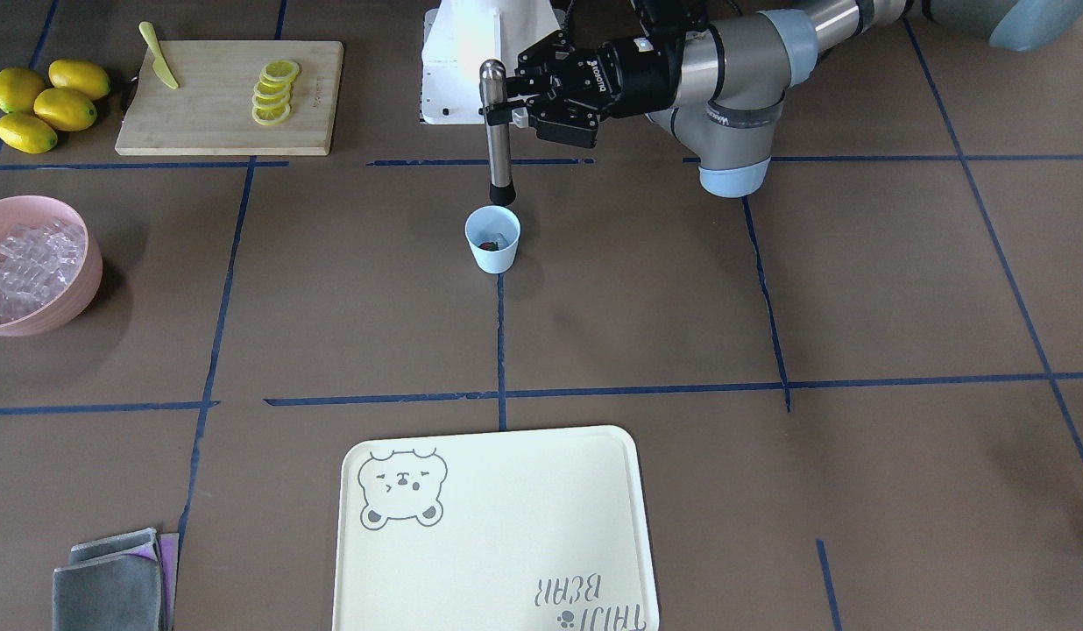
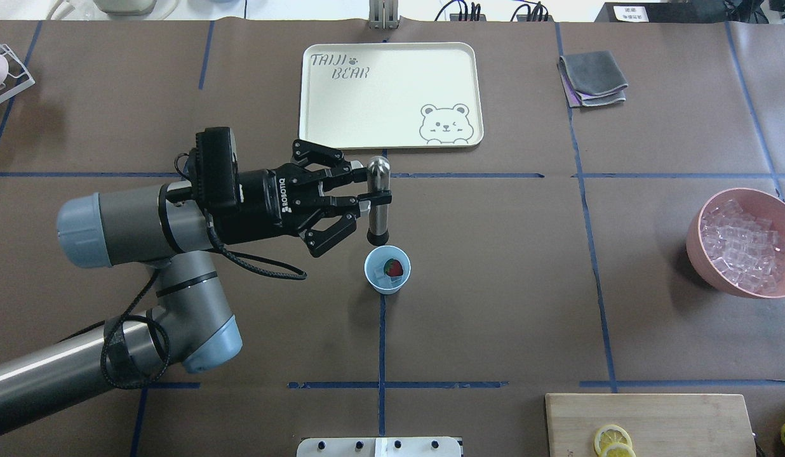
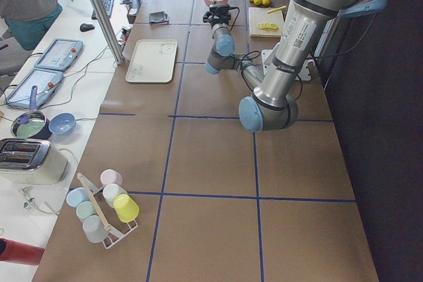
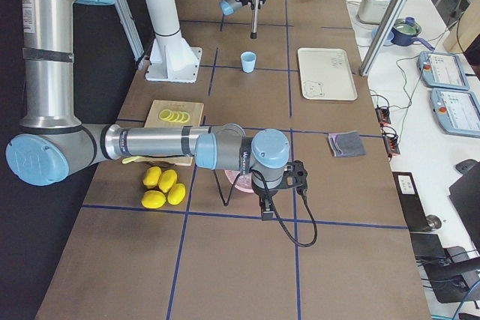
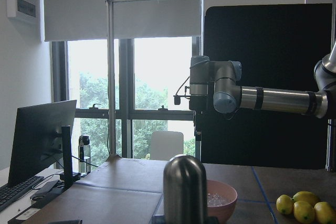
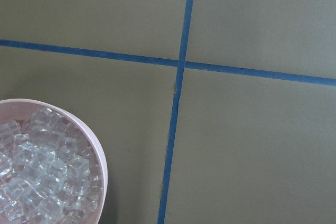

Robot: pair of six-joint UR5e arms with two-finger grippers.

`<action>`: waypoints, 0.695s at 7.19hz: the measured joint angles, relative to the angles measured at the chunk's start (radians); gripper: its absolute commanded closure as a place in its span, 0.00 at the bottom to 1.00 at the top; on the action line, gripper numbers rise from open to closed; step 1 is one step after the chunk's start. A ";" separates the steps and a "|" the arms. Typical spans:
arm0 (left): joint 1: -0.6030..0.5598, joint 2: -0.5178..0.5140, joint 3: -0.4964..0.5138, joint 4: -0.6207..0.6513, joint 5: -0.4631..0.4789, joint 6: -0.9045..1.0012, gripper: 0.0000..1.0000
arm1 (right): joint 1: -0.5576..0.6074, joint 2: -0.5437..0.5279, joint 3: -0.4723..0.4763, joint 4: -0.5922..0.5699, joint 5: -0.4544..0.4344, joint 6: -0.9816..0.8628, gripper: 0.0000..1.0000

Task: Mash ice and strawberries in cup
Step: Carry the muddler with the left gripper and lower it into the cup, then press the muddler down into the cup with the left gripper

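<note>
The light blue cup stands at the table's middle, also in the front view. Inside it lie the red strawberry and a clear ice cube. My left gripper is shut on an upright steel muddler, also seen in the front view. The muddler's black tip hangs just above the cup's rim, outside the cup. More ice fills the pink bowl. My right gripper hovers beside that bowl; it is open.
A cream bear tray lies beyond the cup. Folded grey cloths sit at the far right. A cutting board holds lemon slices and a yellow knife. Whole lemons lie beside it.
</note>
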 measured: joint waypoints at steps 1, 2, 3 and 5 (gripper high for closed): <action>0.029 0.009 0.014 -0.004 0.019 0.033 1.00 | 0.000 0.002 0.001 0.001 0.000 0.009 0.01; 0.050 0.013 0.027 -0.007 0.031 0.057 1.00 | 0.000 0.004 0.001 0.002 0.000 0.014 0.01; 0.073 0.013 0.043 -0.010 0.054 0.075 1.00 | 0.000 0.004 0.001 0.003 0.001 0.016 0.01; 0.130 0.003 0.099 -0.046 0.127 0.121 1.00 | 0.000 0.005 0.001 0.004 0.001 0.017 0.01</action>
